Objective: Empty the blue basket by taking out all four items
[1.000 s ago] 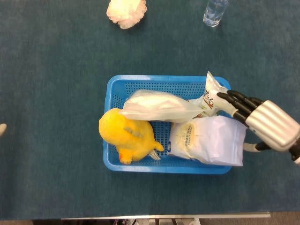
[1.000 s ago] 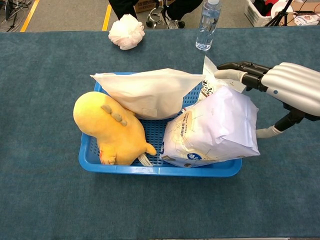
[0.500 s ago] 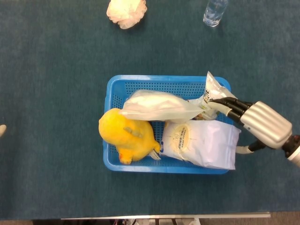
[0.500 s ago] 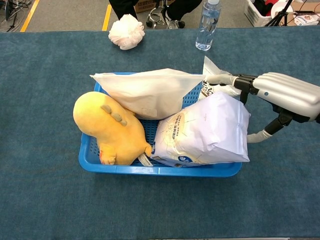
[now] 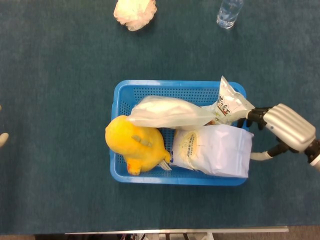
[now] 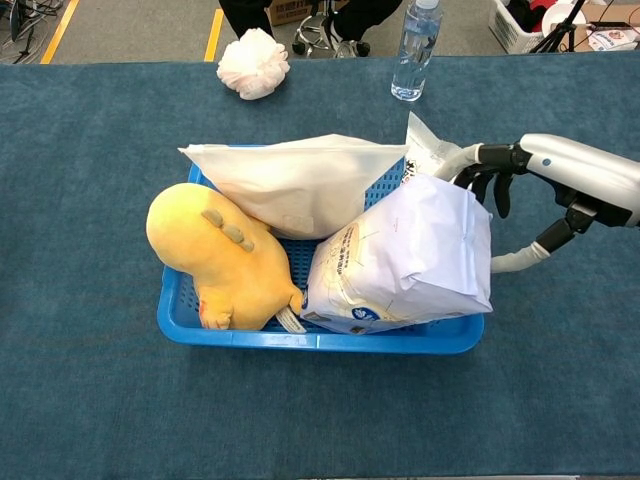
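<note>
At the right end of the blue basket [image 5: 118, 100], my right hand [image 5: 287, 127] sat with fingers [image 6: 500, 190] curled down beside the white bag [image 6: 400, 262], gripping nothing I could see. All four items were inside, packed tight, so I approached from outside.

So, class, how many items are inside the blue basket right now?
4: a yellow plush toy at the left, a flat white pouch at the back, a large white paper bag at the right, and a small printed packet in the back-right corner. Smaller things could be hidden underneath.
</note>
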Controlling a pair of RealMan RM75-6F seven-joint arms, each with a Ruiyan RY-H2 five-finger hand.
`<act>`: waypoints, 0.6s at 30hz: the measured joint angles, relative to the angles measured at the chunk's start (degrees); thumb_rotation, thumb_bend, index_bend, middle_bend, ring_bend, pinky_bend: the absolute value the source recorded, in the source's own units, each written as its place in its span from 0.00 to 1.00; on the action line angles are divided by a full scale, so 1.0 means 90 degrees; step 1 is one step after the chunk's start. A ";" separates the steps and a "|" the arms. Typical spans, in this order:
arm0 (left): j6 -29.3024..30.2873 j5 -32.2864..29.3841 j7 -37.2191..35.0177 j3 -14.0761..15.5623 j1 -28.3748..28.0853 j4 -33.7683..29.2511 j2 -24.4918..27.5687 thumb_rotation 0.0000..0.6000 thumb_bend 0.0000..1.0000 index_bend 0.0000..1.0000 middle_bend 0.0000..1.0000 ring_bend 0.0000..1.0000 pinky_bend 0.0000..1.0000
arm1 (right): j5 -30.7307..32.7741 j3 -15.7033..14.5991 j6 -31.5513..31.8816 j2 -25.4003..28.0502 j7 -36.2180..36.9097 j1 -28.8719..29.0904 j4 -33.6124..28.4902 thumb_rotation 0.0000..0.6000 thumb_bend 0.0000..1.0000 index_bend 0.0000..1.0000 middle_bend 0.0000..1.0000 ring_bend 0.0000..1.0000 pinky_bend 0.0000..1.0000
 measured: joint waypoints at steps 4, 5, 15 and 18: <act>0.0000 -0.0001 -0.0006 0.0000 0.0003 0.0000 -0.0002 1.00 0.10 0.40 0.42 0.29 0.48 | 0.0156 0.0018 0.0026 -0.0003 0.0239 0.0019 -0.0008 1.00 0.28 0.46 0.59 0.57 0.64; -0.0001 0.0001 -0.0007 0.0001 0.0003 0.0000 -0.0002 1.00 0.10 0.40 0.42 0.29 0.48 | 0.0194 0.0030 0.0043 -0.0013 0.0269 0.0015 -0.0007 1.00 0.31 0.48 0.60 0.58 0.66; -0.0018 -0.0018 -0.0011 0.0004 0.0008 0.0013 -0.0020 1.00 0.10 0.42 0.42 0.29 0.48 | 0.0512 0.0130 0.0127 -0.0106 0.0359 -0.0044 0.0008 1.00 0.41 0.65 0.72 0.70 0.79; -0.0024 -0.0021 -0.0012 -0.0002 0.0004 0.0012 -0.0024 1.00 0.10 0.42 0.42 0.29 0.48 | 0.0592 0.0181 0.0185 -0.0132 0.0390 -0.0070 -0.0008 1.00 0.44 0.68 0.75 0.72 0.82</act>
